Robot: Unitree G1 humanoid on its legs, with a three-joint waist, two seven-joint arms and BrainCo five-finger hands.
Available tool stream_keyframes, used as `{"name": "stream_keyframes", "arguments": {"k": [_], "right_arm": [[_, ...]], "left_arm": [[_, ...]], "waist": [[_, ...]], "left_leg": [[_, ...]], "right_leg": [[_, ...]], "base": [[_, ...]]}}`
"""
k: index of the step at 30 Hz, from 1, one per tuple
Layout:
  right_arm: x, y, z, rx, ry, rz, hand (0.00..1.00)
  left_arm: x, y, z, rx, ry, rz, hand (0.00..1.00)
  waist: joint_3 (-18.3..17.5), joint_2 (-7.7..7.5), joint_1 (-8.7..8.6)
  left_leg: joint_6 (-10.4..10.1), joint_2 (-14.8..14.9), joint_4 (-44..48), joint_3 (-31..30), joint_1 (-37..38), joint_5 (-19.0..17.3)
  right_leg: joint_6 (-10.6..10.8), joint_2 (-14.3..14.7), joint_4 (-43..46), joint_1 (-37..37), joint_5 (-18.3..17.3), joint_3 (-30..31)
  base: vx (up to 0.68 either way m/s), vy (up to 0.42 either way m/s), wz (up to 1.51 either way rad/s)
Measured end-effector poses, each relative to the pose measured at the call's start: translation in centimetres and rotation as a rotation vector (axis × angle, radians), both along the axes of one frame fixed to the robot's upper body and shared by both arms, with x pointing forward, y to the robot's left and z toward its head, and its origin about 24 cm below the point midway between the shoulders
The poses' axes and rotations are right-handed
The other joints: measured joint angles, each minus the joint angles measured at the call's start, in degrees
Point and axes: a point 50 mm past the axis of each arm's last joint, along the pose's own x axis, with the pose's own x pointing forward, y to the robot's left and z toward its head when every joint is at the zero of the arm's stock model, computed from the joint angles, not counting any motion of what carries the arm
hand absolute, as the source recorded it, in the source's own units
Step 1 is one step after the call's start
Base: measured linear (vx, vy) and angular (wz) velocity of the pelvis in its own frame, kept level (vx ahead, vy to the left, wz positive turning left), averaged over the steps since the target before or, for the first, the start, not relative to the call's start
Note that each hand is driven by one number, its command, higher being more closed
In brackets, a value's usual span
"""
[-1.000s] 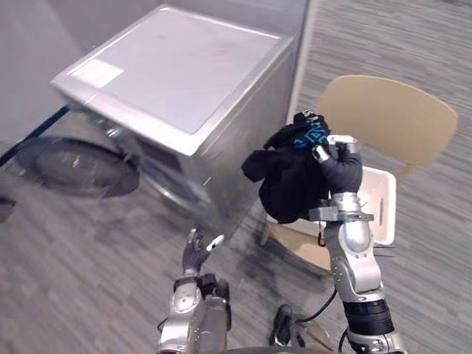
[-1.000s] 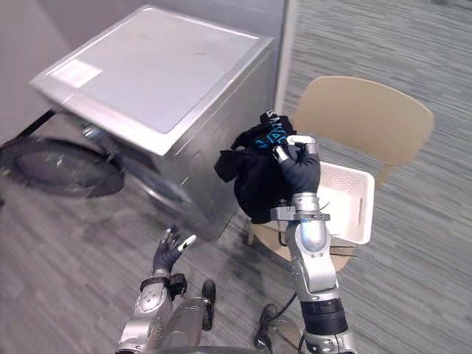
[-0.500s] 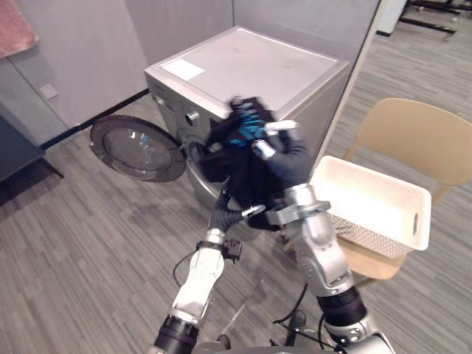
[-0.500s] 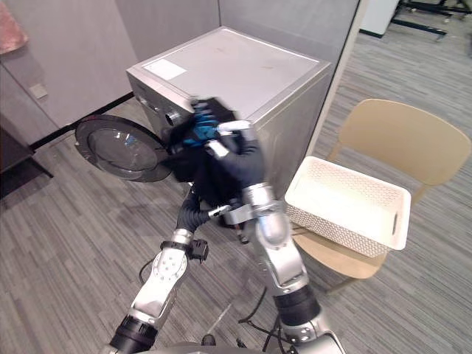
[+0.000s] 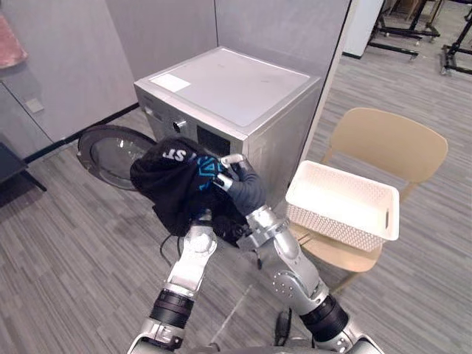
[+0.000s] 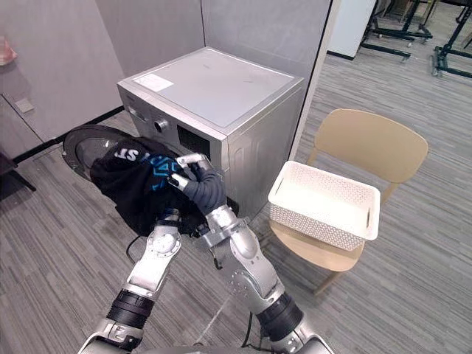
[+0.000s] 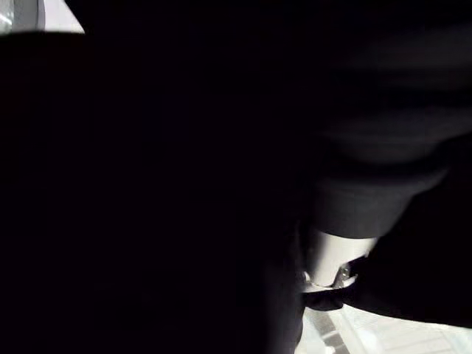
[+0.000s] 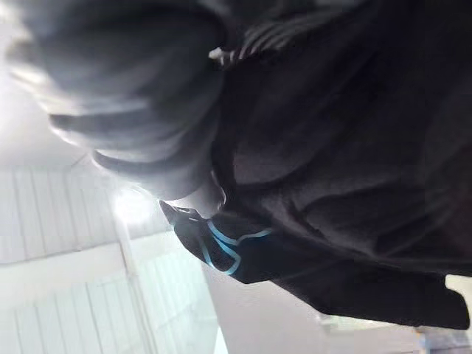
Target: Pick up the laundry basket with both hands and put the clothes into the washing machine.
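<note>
The right hand [image 5: 240,186] is clutching a black garment [image 5: 171,190] by the washing machine [image 5: 228,85], the left hand [image 6: 170,217] is hiding beneath it, grip impossible to tell, and the white basket [image 5: 344,214] is sitting on the chair [image 5: 389,144].

A bunched black garment [image 5: 175,186] hangs before the open silver washing machine [image 5: 230,90]; the white laundry basket [image 5: 344,209] sits beside it.

The right arm [image 5: 291,269] bends forward, its right hand [image 5: 242,188] raised, fingers curled into a dark garment [image 5: 171,188]. The left arm [image 5: 188,269] stretches up just beside it, the left hand buried under that cloth.
</note>
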Motion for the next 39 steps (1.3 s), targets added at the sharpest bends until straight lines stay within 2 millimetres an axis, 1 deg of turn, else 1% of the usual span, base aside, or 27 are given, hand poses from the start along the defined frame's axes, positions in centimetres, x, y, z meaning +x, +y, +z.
{"name": "stream_keyframes", "arguments": {"k": [2,4,6,7,9,13,14,15,17,18,19,20,21,22,23,24,25,27,29,31,32,33,34,35,36,38,39], "right_arm": [[0.1,-1.0,-1.0,-0.025,0.032,-0.031,0.0],[0.3,-2.4,-2.0,-0.039,0.072,-0.093,0.0],[0.6,-4.5,-3.6,-0.1,0.107,-0.199,0.0],[0.7,-5.0,-3.9,-0.12,0.113,-0.223,0.0],[0.5,-6.6,-5.0,-0.208,0.119,-0.31,0.0],[0.6,-9.4,-5.7,-0.383,0.085,-0.468,0.0],[0.6,-10.4,-6.0,-0.443,0.075,-0.517,0.0],[0.2,-12.4,-6.7,-0.542,0.082,-0.602,0.0],[0.0,-14.3,-7.4,-0.664,0.081,-0.682,0.0],[0.0,-15.4,-8.0,-0.742,0.092,-0.721,0.0],[0.0,-16.4,-9.3,-0.824,0.132,-0.742,0.0],[0.0,-16.8,-9.8,-0.857,0.148,-0.748,0.0],[0.0,-17.6,-10.7,-0.916,0.181,-0.75,0.0],[0.1,-17.8,-11.7,-0.964,0.214,-0.738,0.0],[0.2,-18.0,-13.0,-1.033,0.247,-0.713,0.0],[0.1,-18.1,-13.6,-1.06,0.268,-0.701,0.0],[-0.1,-18.5,-14.8,-1.109,0.316,-0.68,0.0],[-0.7,-19.1,-17.1,-1.191,0.417,-0.644,0.0],[-1.5,-19.4,-19.0,-1.237,0.502,-0.612,0.0],[-2.6,-19.9,-20.8,-1.273,0.602,-0.593,0.0],[-3.3,-20.3,-21.7,-1.284,0.666,-0.585,0.0],[-4.6,-20.9,-22.5,-1.288,0.734,-0.593,0.0],[-5.4,-21.2,-22.9,-1.294,0.764,-0.592,0.0],[-6.1,-21.0,-23.4,-1.292,0.796,-0.586,0.0],[-6.7,-20.5,-24.0,-1.275,0.829,-0.574,0.0],[-7.1,-19.9,-24.3,-1.242,0.854,-0.572,0.0],[-7.1,-19.9,-24.3,-1.229,0.863,-0.583,0.0]], "left_arm": [[-0.6,0.8,-0.7,-0.019,0.025,0.036,1.0],[-1.2,1.1,-1.6,-0.049,0.062,0.055,1.0],[-2.2,1.5,-2.8,-0.082,0.11,0.085,1.0],[-2.4,1.8,-3.1,-0.099,0.121,0.099,1.0],[-3.5,3.1,-4.3,-0.132,0.17,0.156,1.0],[-5.0,5.4,-5.8,-0.149,0.231,0.236,1.0],[-5.4,5.9,-6.2,-0.161,0.248,0.25,1.0],[-6.0,6.3,-7.1,-0.188,0.284,0.266,1.0],[-6.6,6.5,-8.1,-0.206,0.332,0.264,1.0],[-7.0,6.6,-8.8,-0.21,0.366,0.259,1.0],[-7.4,6.7,-9.6,-0.213,0.402,0.265,1.0],[-7.6,6.9,-9.8,-0.213,0.412,0.269,1.0],[-7.8,7.1,-10.2,-0.213,0.432,0.273,1.0],[-8.0,7.6,-10.7,-0.209,0.456,0.288,1.0],[-8.7,8.2,-11.9,-0.211,0.515,0.313,1.0],[-9.1,8.3,-12.5,-0.211,0.544,0.316,1.0],[-10.0,8.6,-13.5,-0.205,0.598,0.325,1.0],[-11.2,9.0,-14.9,-0.204,0.679,0.333,1.0],[-12.4,9.6,-15.4,-0.206,0.717,0.354,1.0],[-13.7,10.2,-15.9,-0.197,0.75,0.373,1.0],[-14.4,10.5,-16.2,-0.199,0.774,0.377,1.0],[-14.9,10.6,-16.3,-0.19,0.792,0.375,1.0],[-15.0,10.6,-16.3,-0.186,0.797,0.374,1.0],[-15.0,11.1,-16.2,-0.161,0.797,0.375,1.0],[-14.7,11.9,-15.9,-0.12,0.794,0.372,1.0],[-14.1,12.7,-15.4,-0.091,0.775,0.374,1.0],[-13.8,12.8,-15.2,-0.081,0.767,0.37,1.0]], "waist": [[0.0,0.04,0.07],[0.0,0.11,-0.02],[0.0,0.12,-0.07],[0.0,0.13,0.02],[0.0,0.28,0.25],[0.0,0.8,0.48],[0.1,1.1,0.71],[0.1,1.62,1.29],[0.5,2.51,1.51],[0.8,2.96,1.67],[1.0,3.3,1.77],[1.0,3.32,1.98],[1.0,3.37,2.93],[1.5,3.03,3.3],[1.8,3.38,3.13],[1.8,3.43,3.21],[1.9,3.43,3.22],[2.8,2.2,3.14],[3.5,1.24,4.39],[4.1,0.28,4.56],[4.4,-0.25,4.35],[5.0,-0.81,4.22],[5.4,-1.02,3.81],[5.7,-0.07,3.02],[6.7,0.5,2.39],[7.3,-0.4,0.97],[7.7,-0.92,0.53]], "left_leg": [[-0.6,0.0,-0.6,-0.4,0.2,0.6],[-0.7,0.4,-0.9,-1.4,0.4,0.7],[-0.9,0.7,-1.2,-3.1,0.4,0.7],[-0.9,0.7,-1.3,-3.3,0.3,0.8],[-0.9,0.7,-1.5,-4.6,0.1,0.8],[-0.8,0.7,-1.6,-7.5,-1.2,0.9],[-0.9,0.7,-1.6,-9.0,-2.2,0.9],[-1.0,0.5,-1.2,-12.7,-4.7,2.1],[-1.1,0.1,-1.9,-17.2,-7.3,4.2],[-0.5,-0.3,-2.5,-17.0,-8.3,5.9],[1.1,-0.7,-3.6,-14.0,-9.2,7.7],[1.7,-0.8,-3.9,-12.0,-9.6,8.1],[5.1,-0.3,-3.8,-6.5,-10.6,7.0],[7.9,0.4,-3.4,0.3,-11.6,6.2],[7.8,1.9,-2.6,7.9,-12.2,6.2],[7.3,2.0,-2.4,9.3,-12.2,6.9],[4.9,1.7,-2.0,9.1,-12.1,8.1],[4.3,0.4,0.3,8.8,-13.4,7.5],[3.8,-0.1,3.8,8.8,-14.4,4.1],[4.6,-1.3,9.5,8.1,-16.0,-0.7],[5.1,-2.6,11.7,6.8,-16.0,-3.3],[5.8,-4.4,13.4,5.5,-15.7,-5.4],[6.4,-5.2,14.3,4.4,-15.1,-6.3],[6.7,-5.0,15.2,2.0,-13.9,-7.1],[7.1,-4.1,14.9,-0.6,-12.7,-7.7],[7.2,-4.3,12.9,-3.8,-10.8,-7.8],[7.3,-4.6,12.3,-4.7,-9.8,-8.0]], "right_leg": [[-0.9,0.5,-1.2,0.5,0.7,-0.3],[-0.9,0.8,-1.2,1.2,0.7,-1.1],[-0.9,1.0,-1.2,1.9,0.4,-2.0],[-0.9,1.0,-1.2,2.0,0.4,-2.3],[-0.9,0.8,-1.2,2.4,-0.3,-3.2],[-0.8,0.6,-1.2,2.9,-1.6,-5.9],[-0.4,0.5,-1.2,2.9,-2.4,-7.4],[-0.6,0.2,-1.1,2.9,-3.0,-11.4],[-0.4,-0.7,0.1,2.7,-4.5,-17.3],[-0.2,-1.7,1.7,2.7,-5.9,-20.3],[-0.3,-3.5,4.2,2.3,-7.8,-23.7],[-0.2,-4.1,5.2,1.9,-8.5,-24.9],[-0.1,-5.2,7.0,1.1,-9.3,-26.5],[0.4,-6.3,8.3,0.5,-9.7,-27.9],[1.3,-7.3,10.0,0.0,-10.2,-29.2],[1.7,-7.8,10.9,-0.4,-10.6,-29.3],[2.3,-8.9,12.2,-0.7,-11.0,-29.2],[3.5,-11.2,13.4,-0.6,-11.6,-29.0],[4.7,-12.3,13.9,-0.2,-11.7,-28.9],[6.8,-16.0,19.1,-0.3,-14.0,-29.0],[7.8,-19.2,24.2,-0.6,-15.2,-28.4],[4.5,-23.3,33.1,-2.4,-15.3,-24.3],[0.7,-24.6,39.7,-5.3,-13.7,-19.3],[-0.3,-23.3,47.4,-9.6,-13.0,-10.1],[2.2,-18.5,52.3,-13.0,-18.8,-4.0],[1.7,-13.3,51.5,-16.5,-22.8,-2.7],[1.4,-12.0,50.0,-17.7,-23.2,-2.7]], "base": [[0.1,-0.012,0.1],[0.09,-0.012,0.28],[0.08,-0.01,0.36],[0.05,-0.005,0.25],[0.04,-0.005,0.25],[0.02,-0.01,0.42],[0.02,-0.03,1.09],[0.03,-0.05,1.49],[0.03,-0.056,1.65],[0.02,0.014,1.72],[0.0,0.066,1.42],[0.01,0.125,1.18],[0.03,0.121,0.77],[0.06,0.109,0.95],[0.09,0.055,0.71],[0.16,0.051,0.56],[0.17,0.049,0.35],[0.15,0.115,0.41],[0.12,0.139,0.14],[0.12,0.14,0.25],[0.11,0.157,0.55],[0.12,0.165,0.67],[0.2,0.199,0.79],[0.27,0.134,0.87],[0.34,0.104,0.85],[0.28,0.01,0.84],[0.32,-0.024,0.96]]}}
